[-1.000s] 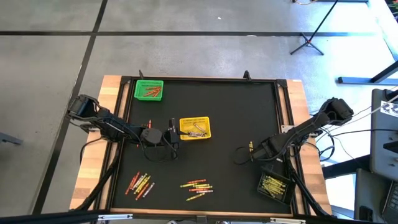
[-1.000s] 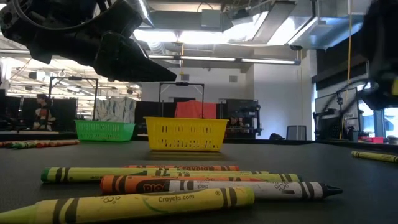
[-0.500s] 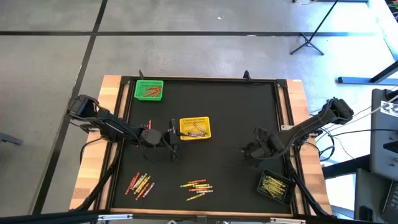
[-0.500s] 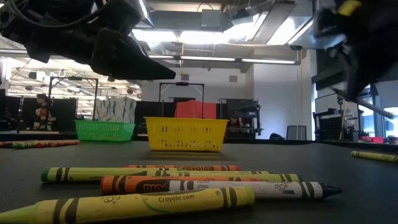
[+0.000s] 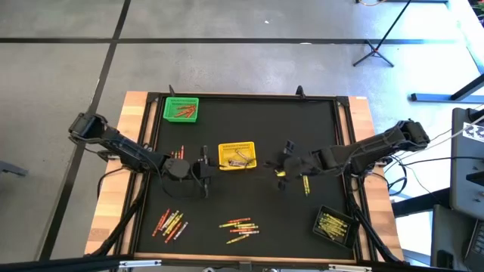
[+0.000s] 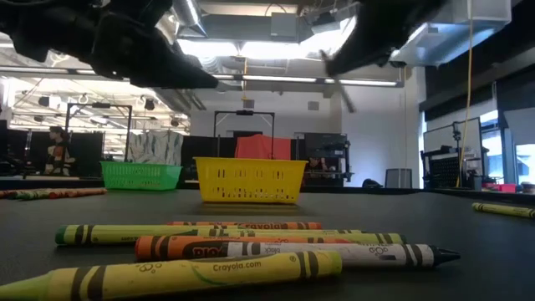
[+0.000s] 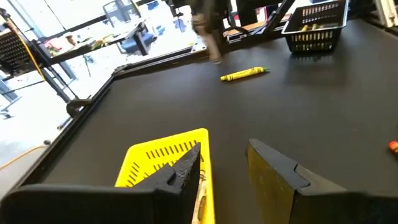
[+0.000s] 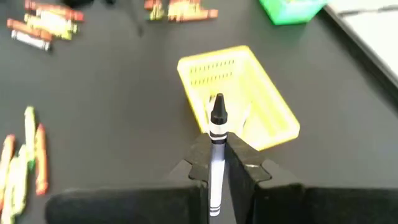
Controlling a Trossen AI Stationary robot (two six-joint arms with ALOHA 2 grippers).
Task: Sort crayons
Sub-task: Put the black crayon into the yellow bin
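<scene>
Right hand [image 8: 216,163] pinching white crayon [image 8: 216,143], tip aimed at yellow basket [image 8: 273,118] just ahead; left hand [image 7: 224,171] spread, idle beside basket.

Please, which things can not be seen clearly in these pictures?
- Contents of the yellow basket: low view, its wall hides them.
- Right gripper: low view, blurred by motion.
- Lower end of the held crayon: right wrist view, hidden between the fingers.
- Crayons in the black basket: high view, too small.

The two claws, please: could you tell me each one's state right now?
Left claw: open, empty, beside the yellow basket.
Right claw: shut on a white crayon.
</scene>
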